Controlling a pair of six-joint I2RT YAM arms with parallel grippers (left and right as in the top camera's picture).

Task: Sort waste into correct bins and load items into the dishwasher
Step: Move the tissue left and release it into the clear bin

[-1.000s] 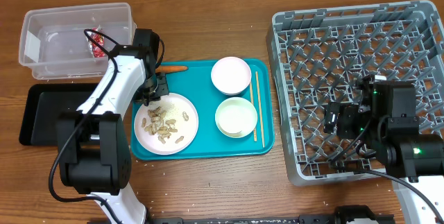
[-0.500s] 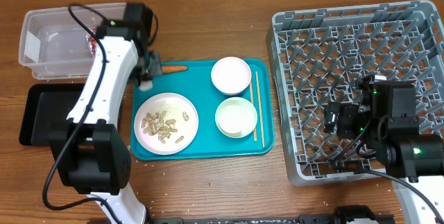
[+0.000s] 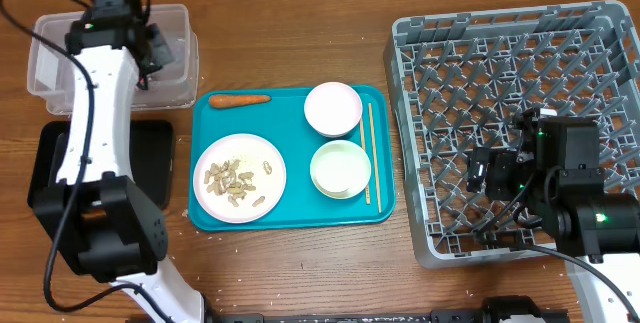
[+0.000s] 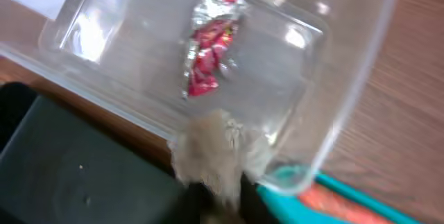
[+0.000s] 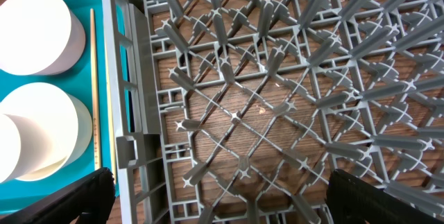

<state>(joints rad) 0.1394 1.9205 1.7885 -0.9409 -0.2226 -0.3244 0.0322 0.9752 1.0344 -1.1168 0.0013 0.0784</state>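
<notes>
My left gripper (image 3: 150, 55) hangs over the near right corner of the clear tub (image 3: 60, 38). In the left wrist view it (image 4: 218, 200) is shut on a whitish-tan crumbly scrap (image 4: 211, 151). A red and silver foil wrapper (image 4: 208, 50) lies inside the tub (image 4: 347, 78). The black tray (image 3: 50, 163) lies just in front of the tub. The white plate (image 3: 238, 178) holds several peanut shells (image 3: 235, 181). My right gripper (image 3: 485, 175) is open and empty over the grey dish rack (image 3: 500, 53), and the right wrist view (image 5: 222, 203) shows only lattice between its fingers.
The teal tray (image 3: 290, 213) also carries two white bowls (image 3: 333, 109) (image 3: 340, 169), a pair of wooden chopsticks (image 3: 368, 153) and an orange carrot (image 3: 238, 100). The bowls (image 5: 35, 37) and chopsticks (image 5: 93, 85) show left of the rack wall (image 5: 128, 78).
My left arm has swung from the plate up and left to the clear tub, carrying the scrap. The right arm has not moved.
</notes>
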